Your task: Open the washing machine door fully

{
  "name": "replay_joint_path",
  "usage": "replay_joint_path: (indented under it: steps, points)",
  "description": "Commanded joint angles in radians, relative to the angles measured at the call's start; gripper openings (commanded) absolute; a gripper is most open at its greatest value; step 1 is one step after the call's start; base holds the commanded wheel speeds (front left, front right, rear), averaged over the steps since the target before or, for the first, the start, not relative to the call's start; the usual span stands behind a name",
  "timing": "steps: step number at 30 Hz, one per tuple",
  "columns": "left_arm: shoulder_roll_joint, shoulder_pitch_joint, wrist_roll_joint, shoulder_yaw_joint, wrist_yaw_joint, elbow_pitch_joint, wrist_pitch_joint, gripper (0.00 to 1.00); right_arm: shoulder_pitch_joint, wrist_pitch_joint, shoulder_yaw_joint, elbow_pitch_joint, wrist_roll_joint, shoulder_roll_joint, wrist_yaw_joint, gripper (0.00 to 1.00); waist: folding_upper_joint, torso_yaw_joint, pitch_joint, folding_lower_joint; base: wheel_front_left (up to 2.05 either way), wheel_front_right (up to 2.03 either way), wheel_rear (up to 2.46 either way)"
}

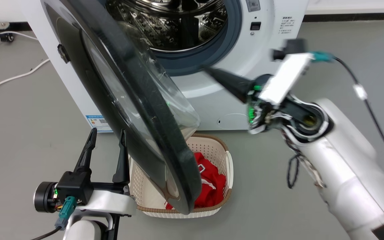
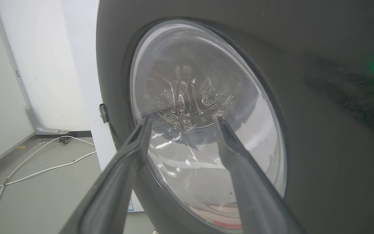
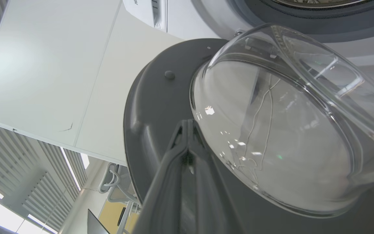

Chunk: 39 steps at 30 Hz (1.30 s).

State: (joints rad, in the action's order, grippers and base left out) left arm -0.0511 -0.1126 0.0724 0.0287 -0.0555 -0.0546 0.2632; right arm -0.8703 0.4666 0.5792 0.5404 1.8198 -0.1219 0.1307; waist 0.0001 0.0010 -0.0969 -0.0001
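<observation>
The washing machine (image 1: 265,20) stands at the top, its steel drum (image 1: 178,23) exposed. The washing machine door (image 1: 152,110), a black disc with a clear glass bowl (image 3: 271,130), is swung out toward me and seen almost edge-on. My left gripper (image 1: 107,133) is open at the lower left, just outside the door; in the left wrist view its fingers (image 2: 135,146) frame the door's window (image 2: 190,107) with nothing between them. My right gripper (image 1: 208,70) is shut and blurred on the door's inner side; its tip (image 3: 187,125) lies over the dark inner face (image 3: 154,107) beside the bowl.
A cream perforated basket (image 1: 212,146) holding red cloth (image 1: 212,186) sits on the floor under the door's lower edge. White cables (image 1: 12,78) trail across the grey floor at the left. A dark cable (image 1: 372,110) runs from my right wrist.
</observation>
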Motion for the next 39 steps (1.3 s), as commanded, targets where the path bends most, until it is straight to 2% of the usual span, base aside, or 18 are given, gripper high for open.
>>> replay_joint_path:
  steps: [1,4,6,7,15,21,24,28,31,34,39]
  points:
    - [0.001,0.012,0.006,0.003,0.005,-0.003,0.002,1.00,0.047,-0.064,-0.034,-0.011,-0.005,-0.011,0.000,0.00,-0.0001,-0.002,0.009,0.0001,0.00,0.00,0.00]
    - [0.001,0.026,0.009,-0.001,0.009,-0.008,0.002,1.00,0.124,-0.194,-0.102,-0.045,-0.016,-0.040,0.000,0.01,-0.0001,-0.009,0.021,0.0001,0.00,0.00,0.00]
    - [0.001,0.033,0.009,-0.005,0.011,-0.010,0.002,1.00,0.187,-0.271,-0.145,-0.081,-0.015,-0.052,0.000,0.88,-0.0001,-0.014,0.029,0.0001,0.00,0.00,0.00]
    - [0.001,0.037,0.009,-0.008,0.012,-0.011,0.002,1.00,0.223,-0.312,-0.162,-0.103,-0.032,-0.066,0.000,1.00,-0.0001,-0.016,0.032,0.0001,0.00,0.00,0.00]
    - [0.001,0.073,0.011,-0.016,0.015,-0.020,0.002,1.00,0.541,-0.562,-0.282,-0.276,-0.073,-0.119,0.000,1.00,-0.0001,-0.023,0.067,0.0001,0.00,0.00,0.00]
    - [0.001,0.096,0.014,-0.023,0.018,-0.022,0.002,1.00,0.714,-0.717,-0.333,-0.335,-0.243,-0.152,0.000,1.00,-0.0001,-0.021,0.089,0.0001,0.00,0.00,0.00]
    - [0.001,0.106,0.015,-0.027,0.019,-0.017,0.002,1.00,0.764,-0.731,-0.423,-0.343,-0.435,-0.139,0.000,1.00,-0.0001,-0.023,0.093,0.0001,0.00,0.00,0.00]
    - [0.001,0.106,0.017,-0.029,0.021,-0.013,0.002,1.00,0.809,-0.731,-0.604,-0.414,-0.815,-0.046,0.000,1.00,-0.0001,-0.025,0.096,0.0001,0.00,0.00,0.00]
    - [0.001,0.101,0.016,-0.029,0.024,-0.010,0.002,1.00,0.831,-0.731,-0.695,-0.511,-1.135,0.001,0.000,1.00,-0.0001,-0.026,0.097,0.0001,0.00,0.00,0.00]
    - [0.001,0.096,0.013,-0.030,0.023,-0.007,0.002,1.00,0.856,-0.731,-0.725,-0.609,-1.400,0.043,0.000,1.00,-0.0001,-0.026,0.097,0.0001,0.00,0.00,0.00]
    - [0.001,0.087,0.017,-0.031,0.022,-0.001,0.002,1.00,0.908,-0.723,-0.698,-0.707,-1.686,0.068,0.000,1.00,-0.0001,-0.021,0.099,0.0001,0.00,0.00,0.00]
